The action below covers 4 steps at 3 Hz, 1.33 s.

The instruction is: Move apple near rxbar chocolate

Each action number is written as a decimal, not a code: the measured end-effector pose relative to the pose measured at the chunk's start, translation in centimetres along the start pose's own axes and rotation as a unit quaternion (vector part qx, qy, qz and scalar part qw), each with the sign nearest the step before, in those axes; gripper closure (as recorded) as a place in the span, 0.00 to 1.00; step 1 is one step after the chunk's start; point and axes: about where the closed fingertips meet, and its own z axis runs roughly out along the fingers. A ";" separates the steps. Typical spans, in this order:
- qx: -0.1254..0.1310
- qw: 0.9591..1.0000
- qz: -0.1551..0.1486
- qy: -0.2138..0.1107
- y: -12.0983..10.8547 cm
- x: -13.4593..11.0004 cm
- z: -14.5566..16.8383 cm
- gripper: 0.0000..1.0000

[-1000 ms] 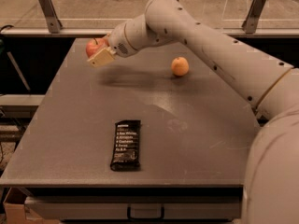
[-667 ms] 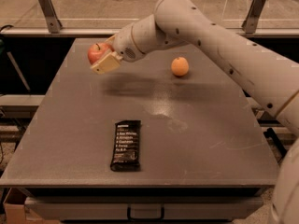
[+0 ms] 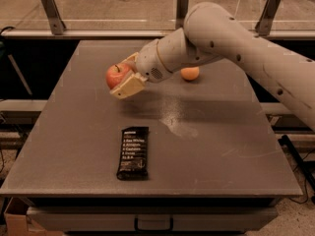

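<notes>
The apple (image 3: 117,75) is red with a yellowish patch and a short dark stem. My gripper (image 3: 123,80) is shut on it and holds it above the left middle of the grey table (image 3: 221,146). One beige finger (image 3: 129,86) lies under the apple, the other behind it. The rxbar chocolate (image 3: 133,152) is a flat black wrapper with white text. It lies on the table nearer the front edge, below and slightly right of the apple, well apart from it.
A small plain orange fruit (image 3: 190,73) sits on the table behind my arm (image 3: 231,38). A glass rail with metal posts (image 3: 51,10) runs behind the table. A drawer handle (image 3: 153,225) shows under the front edge.
My gripper has carried the apple from the far left of the table towards the front and right, closer to the rxbar chocolate. The bar and the orange fruit have not moved.
</notes>
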 end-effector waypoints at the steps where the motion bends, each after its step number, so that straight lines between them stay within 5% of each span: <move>1: -0.010 1.000 0.014 0.008 1.8 2.6 -1.6 1.00; 2: -0.032 0.999 0.025 -0.001 4.0 3.8 -2.5 1.00; 4: -0.064 0.997 0.030 -0.016 6.9 4.7 -3.4 0.59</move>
